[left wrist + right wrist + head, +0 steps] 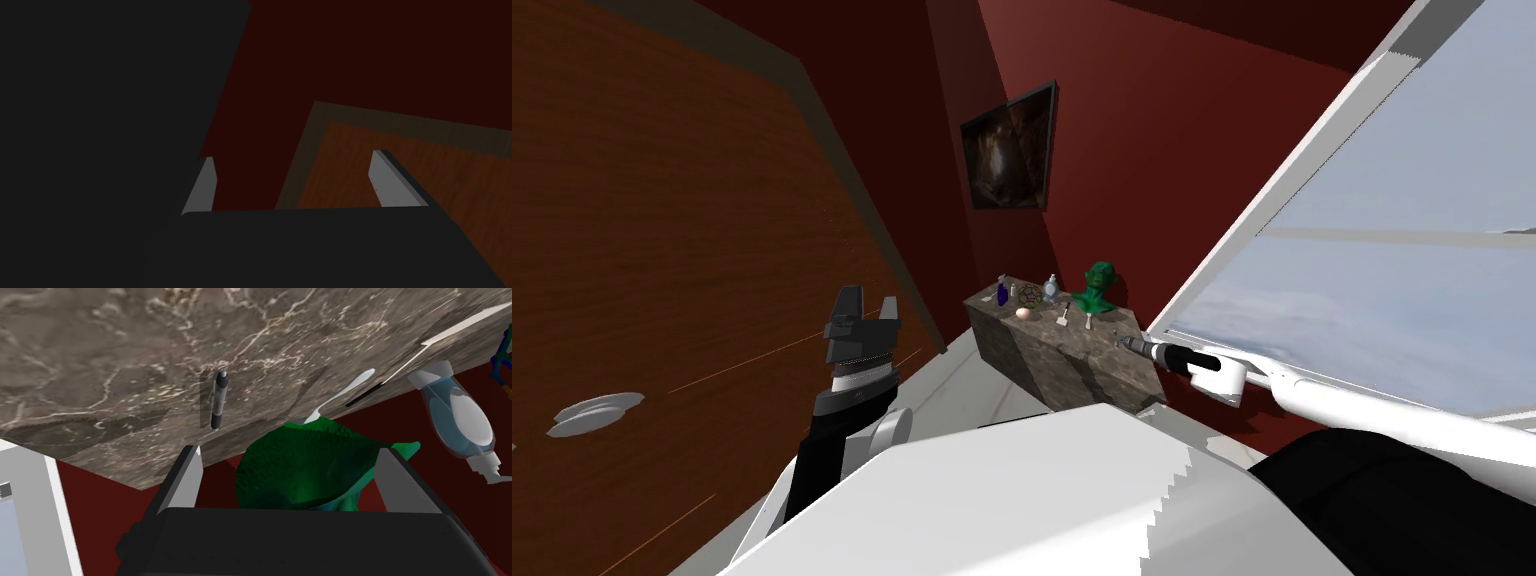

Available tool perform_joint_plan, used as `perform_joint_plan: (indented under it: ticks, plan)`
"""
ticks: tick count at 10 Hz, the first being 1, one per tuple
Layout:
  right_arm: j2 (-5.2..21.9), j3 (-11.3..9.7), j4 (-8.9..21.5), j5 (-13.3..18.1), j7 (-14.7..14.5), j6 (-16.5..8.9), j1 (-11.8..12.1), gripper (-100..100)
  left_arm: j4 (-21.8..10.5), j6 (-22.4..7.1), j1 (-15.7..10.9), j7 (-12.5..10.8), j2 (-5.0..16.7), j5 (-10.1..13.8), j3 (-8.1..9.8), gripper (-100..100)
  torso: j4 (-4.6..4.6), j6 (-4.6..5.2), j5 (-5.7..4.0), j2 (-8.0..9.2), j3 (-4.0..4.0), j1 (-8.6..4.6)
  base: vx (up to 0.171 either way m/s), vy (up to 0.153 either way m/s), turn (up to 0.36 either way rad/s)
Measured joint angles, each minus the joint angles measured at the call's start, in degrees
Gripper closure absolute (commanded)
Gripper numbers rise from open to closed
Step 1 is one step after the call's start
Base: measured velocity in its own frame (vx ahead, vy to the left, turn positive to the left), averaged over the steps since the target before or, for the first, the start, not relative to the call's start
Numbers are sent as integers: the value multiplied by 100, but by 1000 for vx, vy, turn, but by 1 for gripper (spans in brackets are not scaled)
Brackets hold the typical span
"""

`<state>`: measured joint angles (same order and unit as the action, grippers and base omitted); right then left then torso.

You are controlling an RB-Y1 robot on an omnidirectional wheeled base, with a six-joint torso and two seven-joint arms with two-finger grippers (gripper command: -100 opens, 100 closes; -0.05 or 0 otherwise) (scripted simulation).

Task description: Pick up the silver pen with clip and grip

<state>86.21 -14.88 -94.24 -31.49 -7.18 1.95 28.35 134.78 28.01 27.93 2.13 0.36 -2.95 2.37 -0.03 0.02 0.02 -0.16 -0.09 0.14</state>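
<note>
Marble-patterned bench (100,348) against a dark red wall (1152,130), big window (1392,250) on one side of it, brown wood door (662,250) well off on the other. Green bust (310,468) stands on the bench and is my landmark.

My right fingers (189,478) are apart, nothing between them touching; the bust sits in the gap, seen from above. The silver pen (220,400) lies flat on the bench top just beside the bust, on its window side, past the tip of one finger and apart from it. Dark grip end points towards me.

A white spoon-shaped thing (345,395) lies on the bust's other side, and a clear bottle (462,420) farther out that way.

My left fingers (204,187) are apart too, raised near the door, well away from the bust.

The bust's head is hidden behind my hand. I can't make out the pen's clip.
</note>
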Motion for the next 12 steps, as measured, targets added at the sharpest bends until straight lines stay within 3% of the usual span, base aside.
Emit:
perform_joint_plan:
  ticks: [2, 3, 4, 5, 6, 8, 9, 11, 12]
  plan:
    - [259, -187, 131, -206, 1, -191, 54, -100, 0, 0, 1, 0, 0, 0, 0, 0, -1, 4, -1, -5, -3, -2, 57, 30, 127]
    - [365, -94, 91, -294, -13, -318, 263, -100, 0, 0, 0, 0, 0, 0, 0, 0, -1, 1, 0, -4, -3, 0, 46, 25, 70]
    - [473, -230, 178, -376, 3, -340, 206, -100, 0, 0, 1, 0, 0, 0, 1, 0, 0, 4, 0, -1, -1, -3, 62, 33, 120]
    - [670, -264, 268, -504, 46, -296, 381, -100, 0, 0, 1, 0, 0, 0, 0, 0, -1, 3, 1, -5, -2, -1, 49, 22, 71]
    - [673, -353, 321, -536, 42, -330, 342, -100, 0, 0, 1, 0, 0, 0, 1, 0, 0, 4, -2, -1, -1, -4, 53, 25, 169]
    - [782, -639, 534, -704, 16, -445, 389, -100, 0, 0, 1, 0, 0, 0, 0, 0, -2, 2, -1, -10, -6, -1, 93, 32, 193]
    - [953, -909, 627, -879, 43, -529, 306, -100, 0, 0, 1, 0, 0, 0, 0, 0, -4, 1, 1, -19, -11, -1, 116, 27, 170]
    - [1202, -1255, 761, -1184, 98, -682, 363, -100, 0, 0, 1, 0, 0, 0, 1, 0, -7, 3, 1, -27, -16, 3, 117, 33, 151]
    - [1189, -1457, 847, -1291, 75, -763, 307, -100, 1, 0, 1, 0, 0, 0, 1, 0, -6, 2, -1, -25, -15, 1, 63, 11, 52]
